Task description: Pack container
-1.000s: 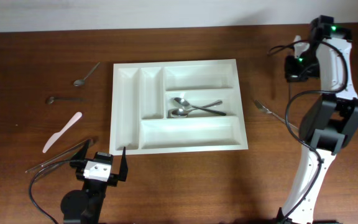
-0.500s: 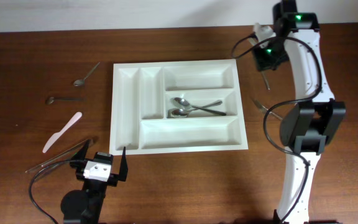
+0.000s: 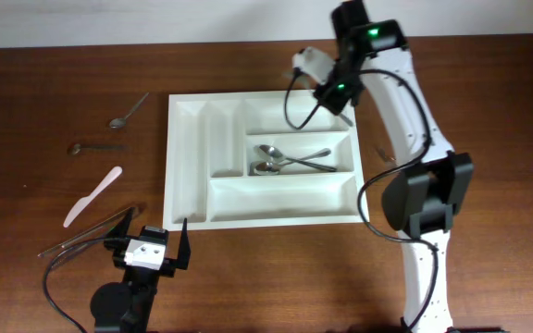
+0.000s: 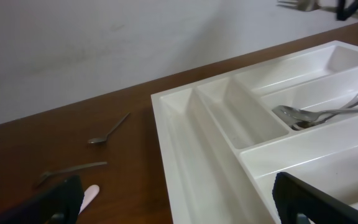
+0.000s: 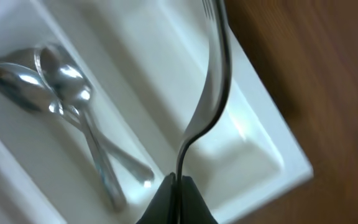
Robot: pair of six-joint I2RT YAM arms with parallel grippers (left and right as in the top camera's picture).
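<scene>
The white cutlery tray (image 3: 185,157) lies mid-table, with two spoons (image 3: 290,162) in its middle right compartment. My right gripper (image 3: 339,96) hangs over the tray's far right compartment. In the right wrist view it (image 5: 178,182) is shut on the handle of a metal fork (image 5: 211,93), held above the tray (image 5: 253,143) beside the spoons (image 5: 73,99). My left gripper (image 3: 153,237) is open and empty at the tray's near left corner. In the left wrist view it (image 4: 179,205) faces the tray (image 4: 197,143) and the spoons (image 4: 316,114).
Left of the tray lie a spoon (image 3: 130,109), a smaller spoon (image 3: 95,146), a white plastic knife (image 3: 92,196) and thin metal pieces (image 3: 91,231). Another piece of cutlery (image 3: 384,157) lies right of the tray, partly behind the right arm.
My right arm has swung left from the table's far right edge to above the tray's far right compartment, with the fork in it. The left arm has not moved.
</scene>
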